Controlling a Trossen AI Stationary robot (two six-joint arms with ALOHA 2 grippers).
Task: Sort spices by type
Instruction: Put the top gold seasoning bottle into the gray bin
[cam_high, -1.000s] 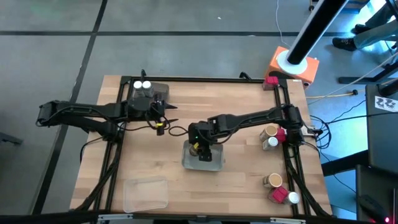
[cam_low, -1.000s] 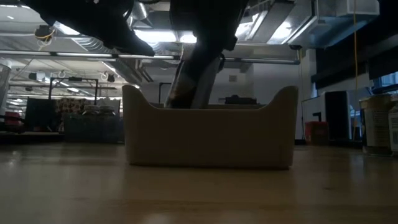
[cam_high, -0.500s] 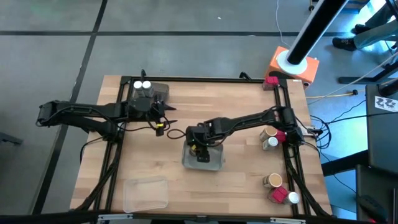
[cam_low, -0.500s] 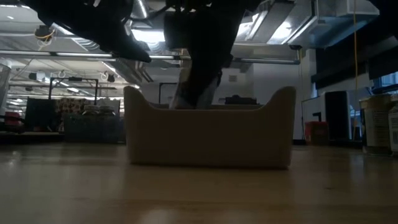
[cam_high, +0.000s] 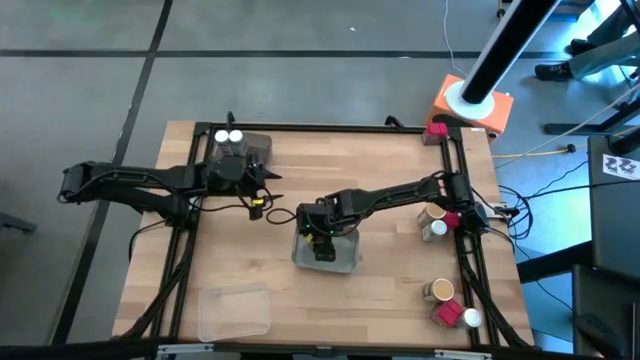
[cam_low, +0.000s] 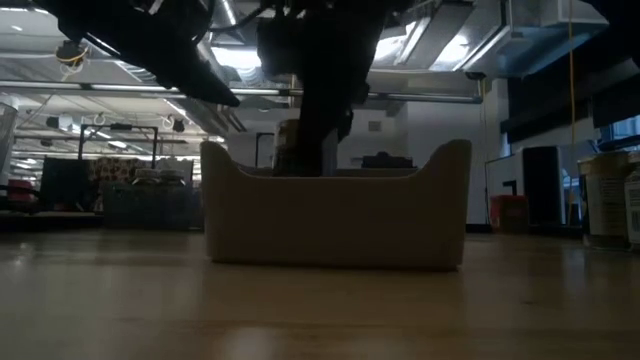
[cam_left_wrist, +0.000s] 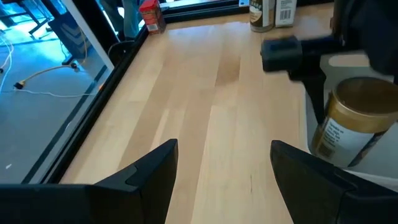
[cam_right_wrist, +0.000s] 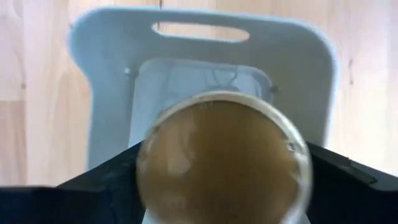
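Note:
A round tan-lidded spice jar (cam_right_wrist: 224, 158) sits between the fingers of my right gripper (cam_high: 320, 224) over the grey tray (cam_high: 326, 252) at the table's middle. In the low view the jar (cam_low: 298, 148) stands upright behind the tray's near wall (cam_low: 335, 215), which hides its lower part. Two white-capped jars (cam_high: 228, 137) stand in a tray at the far left. More jars and red boxes (cam_high: 436, 216) (cam_high: 448, 305) stand along the right edge. My left gripper (cam_left_wrist: 225, 168) is open, hovering over bare wood left of the grey tray. My right gripper holds the tan-lidded jar by its round body just below the lid (cam_right_wrist: 155, 155), pinched between the two fingers (cam_right_wrist: 106, 183), which come from above pointing down. The jar is upright inside the tray's walls. Whether its base rests on the tray floor is hidden.
A clear tray (cam_high: 235, 311) lies near the table's near left corner. An orange box (cam_high: 472, 105) sits past the far right corner. Bare wood lies between the grey tray and the right-hand jars.
My right gripper has moved down a little and brought the jar from leaning to upright inside the grey tray. The tray itself has slid slightly.

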